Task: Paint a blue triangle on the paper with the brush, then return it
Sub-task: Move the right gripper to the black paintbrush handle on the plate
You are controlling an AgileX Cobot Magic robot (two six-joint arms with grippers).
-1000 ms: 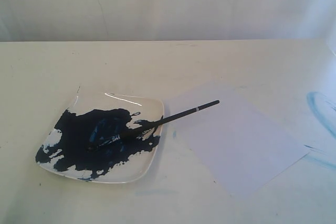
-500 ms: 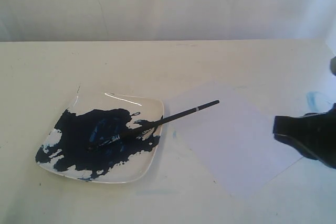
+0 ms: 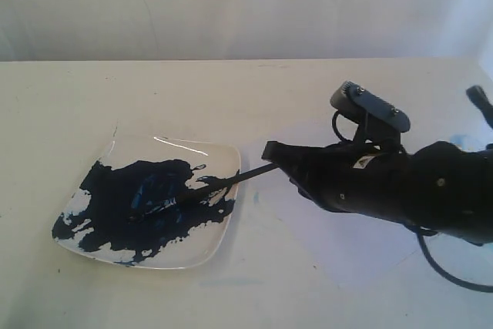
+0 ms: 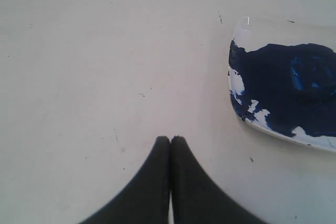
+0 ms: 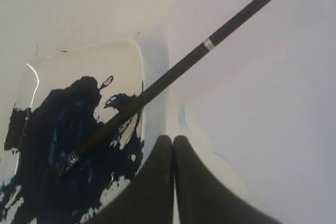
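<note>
The brush [image 3: 208,186] lies still with its bristle end in the dark blue paint of the square white plate [image 3: 177,152]. Its black handle [image 5: 173,74] slants off the plate over the paper [image 5: 262,103]. My right gripper [image 3: 269,149] is shut and empty, its tips just above the handle's far part, which they hide in the exterior view. In the right wrist view the shut gripper [image 5: 173,139] hovers beside the plate's corner [image 5: 79,66]. The arm covers most of the paper. The blue triangle is not yet painted. My left gripper [image 4: 170,139] is shut over bare table, beside the plate [image 4: 239,30].
A pale blue smear [image 3: 461,142] shows on the table past the right arm. A small blue fleck [image 3: 256,196] lies between plate and paper. The arm's black cable [image 3: 447,276] loops low at the right. A pale wall stands behind the table.
My right arm has come in from the right edge and swept left across the paper to the brush handle. Brush and plate have not moved.
</note>
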